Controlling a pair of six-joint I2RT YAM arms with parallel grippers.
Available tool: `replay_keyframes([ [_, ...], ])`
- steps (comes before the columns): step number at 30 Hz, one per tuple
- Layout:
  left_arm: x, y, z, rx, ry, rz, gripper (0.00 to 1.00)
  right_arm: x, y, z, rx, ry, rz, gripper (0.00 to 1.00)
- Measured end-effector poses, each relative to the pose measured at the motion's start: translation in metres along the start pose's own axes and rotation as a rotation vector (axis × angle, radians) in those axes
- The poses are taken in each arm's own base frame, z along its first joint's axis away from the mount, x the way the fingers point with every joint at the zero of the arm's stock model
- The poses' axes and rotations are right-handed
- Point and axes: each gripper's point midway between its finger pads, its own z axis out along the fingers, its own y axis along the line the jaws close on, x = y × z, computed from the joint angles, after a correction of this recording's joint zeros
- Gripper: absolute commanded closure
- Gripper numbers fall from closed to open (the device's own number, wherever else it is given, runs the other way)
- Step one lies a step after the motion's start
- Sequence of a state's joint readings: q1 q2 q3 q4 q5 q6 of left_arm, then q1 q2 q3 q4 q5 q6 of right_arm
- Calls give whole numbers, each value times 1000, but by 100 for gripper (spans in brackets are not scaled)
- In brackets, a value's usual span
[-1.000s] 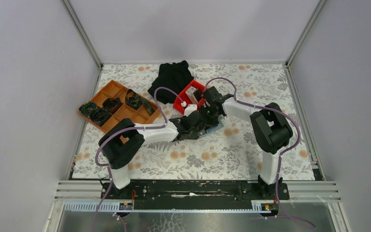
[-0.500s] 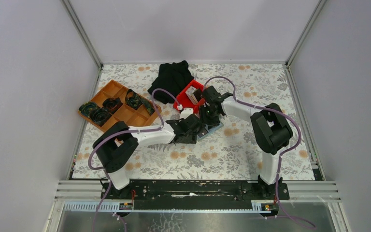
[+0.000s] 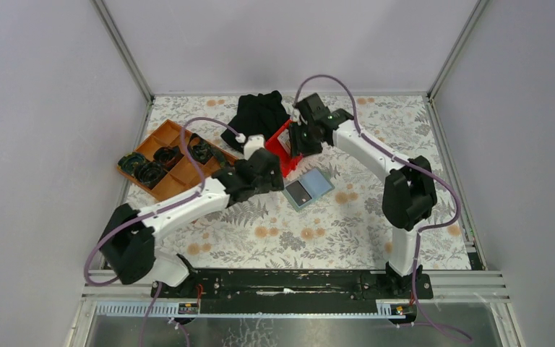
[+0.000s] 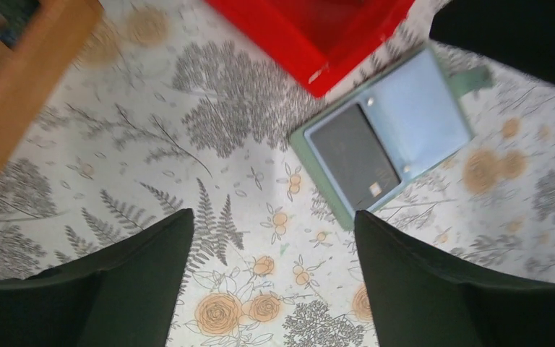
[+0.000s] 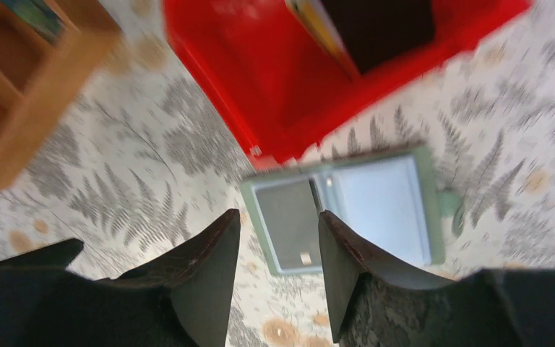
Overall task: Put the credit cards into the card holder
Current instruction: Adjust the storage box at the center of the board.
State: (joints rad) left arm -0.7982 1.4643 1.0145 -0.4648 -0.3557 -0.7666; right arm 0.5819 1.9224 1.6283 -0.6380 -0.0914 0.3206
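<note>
1. The card holder (image 3: 308, 189) is lying open and flat on the floral table (image 3: 361, 231) at the centre of the top view, just below the red bin (image 3: 280, 147). A dark card (image 4: 353, 160) is sitting in its left half, and the pale right half is showing bare.
2. The left gripper (image 4: 273, 217) is hovering left of the holder, with its fingers spread wide and nothing between them.
3. The right gripper (image 5: 278, 217) is hanging above the bin in the upper centre, fingers parted and carrying nothing.
4. I judge that the step in hand is fetching the next card. That is calling for the right arm to go down into the bin, pinch a single card by its edge and line it up with a slot.
5. Counting:
   - one holder
   - one seated card
   - one bin
   - one orange compartment tray (image 3: 186, 170)
   - one black cloth (image 3: 260, 114)
   - the credit cards (image 5: 376, 25) in the bin are blurring together, so I cannot tell their number
</note>
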Motion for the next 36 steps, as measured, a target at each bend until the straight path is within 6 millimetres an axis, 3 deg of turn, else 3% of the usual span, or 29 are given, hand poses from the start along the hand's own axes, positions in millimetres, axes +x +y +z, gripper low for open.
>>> replay_keyframes([
  [2,-21,3,-11,16,-47,-37,1,-29,9,-13,-6,-60,-20,48],
  [6,-54,13,-28,48,-120,-95,0,-83,25,-25,-32,-174,-37,48],
  [11,-75,23,-32,91,-134,-141,0,-111,28,5,-20,-177,6,52],
  [15,-79,24,-31,126,-121,-143,0,-105,14,44,55,-119,76,52],
  [19,-81,16,-32,180,-110,-135,0,-87,-6,65,156,-65,136,50],
  [27,-75,15,-32,232,-86,-129,0,-87,-21,65,244,-81,198,49],
  [36,-65,17,-34,255,-66,-125,0,-92,-22,71,256,-104,242,40],
])
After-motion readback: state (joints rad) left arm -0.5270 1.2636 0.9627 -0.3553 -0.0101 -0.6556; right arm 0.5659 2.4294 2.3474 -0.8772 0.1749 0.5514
